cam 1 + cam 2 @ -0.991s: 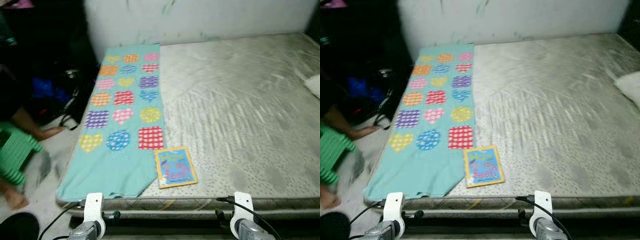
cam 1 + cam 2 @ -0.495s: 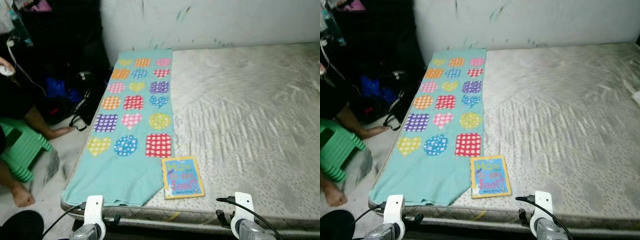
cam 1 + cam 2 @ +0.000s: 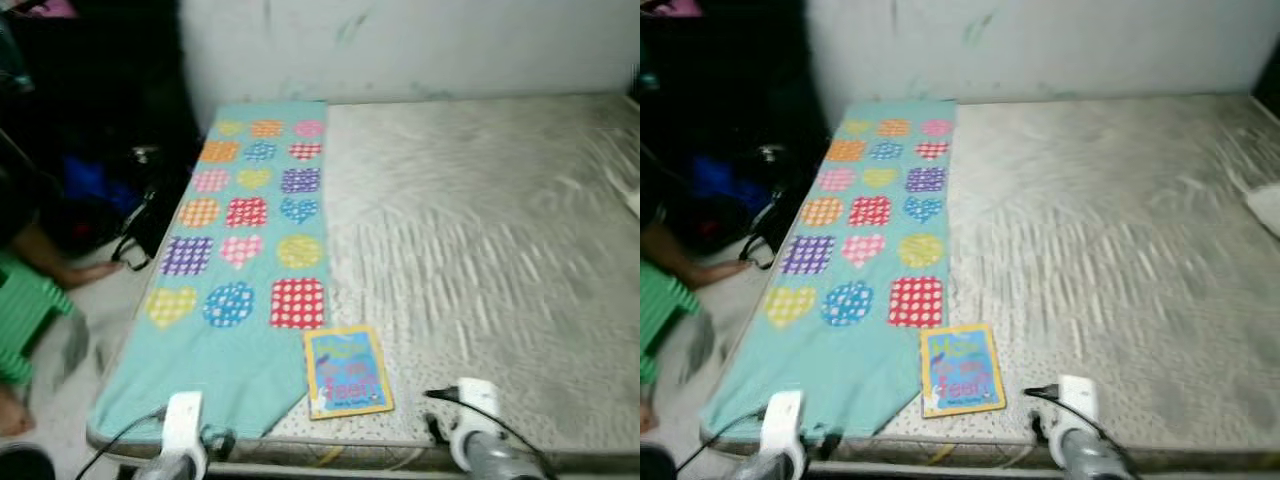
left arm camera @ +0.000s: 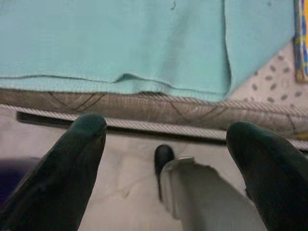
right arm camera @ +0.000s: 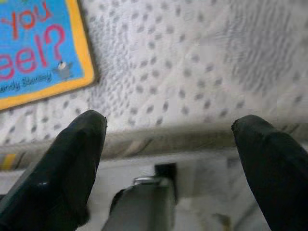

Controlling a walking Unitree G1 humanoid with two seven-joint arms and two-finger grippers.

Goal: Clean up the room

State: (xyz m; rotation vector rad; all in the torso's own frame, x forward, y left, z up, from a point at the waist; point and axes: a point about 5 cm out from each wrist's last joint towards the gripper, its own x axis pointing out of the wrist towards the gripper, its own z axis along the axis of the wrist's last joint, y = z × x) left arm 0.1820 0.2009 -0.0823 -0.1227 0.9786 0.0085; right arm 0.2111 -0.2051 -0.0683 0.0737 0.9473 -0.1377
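Here my right gripper (image 5: 168, 139) and left gripper (image 4: 166, 144) hang spread and empty at the mattress (image 3: 480, 220) edge, likely lining up on the book (image 3: 347, 371) at lower centre.

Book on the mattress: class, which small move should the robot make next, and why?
Probably bring the right gripper forward over the book. The book lies loose near the mattress edge beside the teal blanket, and this gripper, open and empty, is the closer one.

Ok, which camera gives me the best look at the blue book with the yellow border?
The left eye view: the whole blue, yellow-bordered book lies flat there. The right eye view matches; the right wrist view shows one corner close up, the left wrist view a sliver.
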